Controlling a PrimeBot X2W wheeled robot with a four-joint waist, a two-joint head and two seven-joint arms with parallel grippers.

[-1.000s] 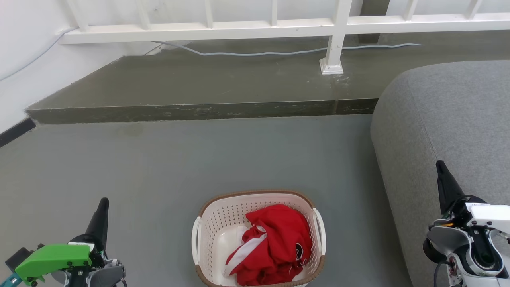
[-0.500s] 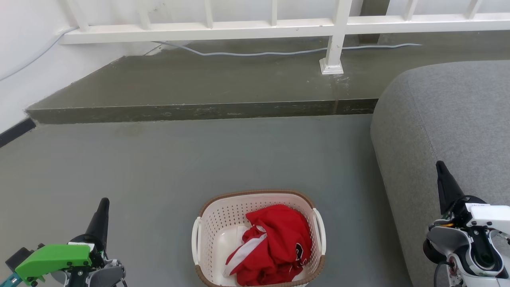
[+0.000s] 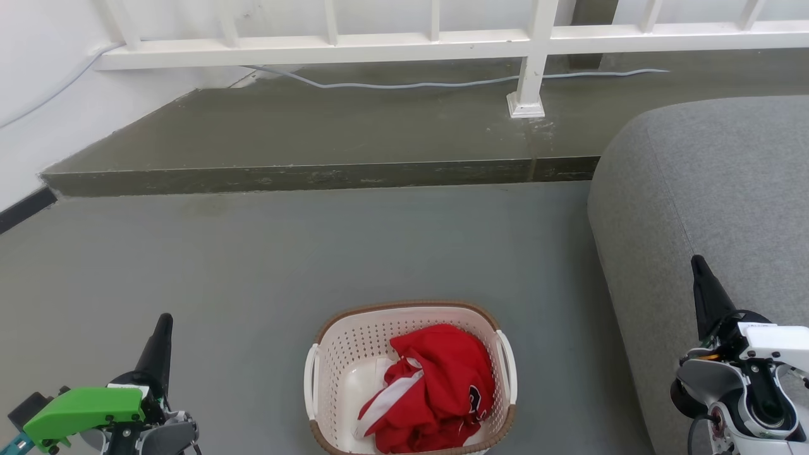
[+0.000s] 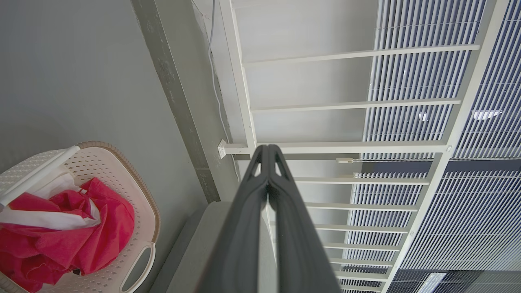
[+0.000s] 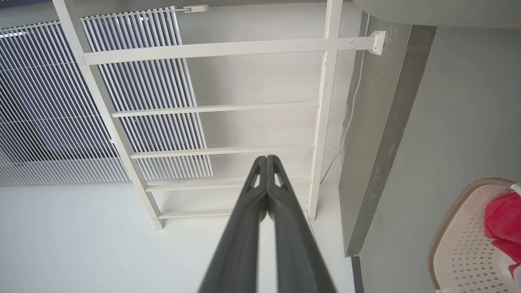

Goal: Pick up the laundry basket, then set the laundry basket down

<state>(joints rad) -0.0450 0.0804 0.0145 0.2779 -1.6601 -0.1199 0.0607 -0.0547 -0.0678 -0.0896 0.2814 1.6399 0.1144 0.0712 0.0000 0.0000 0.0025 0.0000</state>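
Standing on the smooth grey concrete floor [image 3: 303, 253], just left of the rounded grey upholstered sofa [image 3: 714, 189] and apart from it: cream-white oval perforated plastic laundry basket [image 3: 354, 344], brown woven-look rim, two white side handles, upright, low centre in the head view. Contents: crumpled red-and-white fabric garment [image 3: 442, 379]. The basket lies between the two grippers, touched by neither. Left gripper [image 3: 164, 322]: well to the basket's left, long dark fingers pressed together, empty, pointing up the view. Right gripper [image 3: 698, 264]: well to the basket's right, before the sofa, fingers likewise pressed together, empty, higher in the view.
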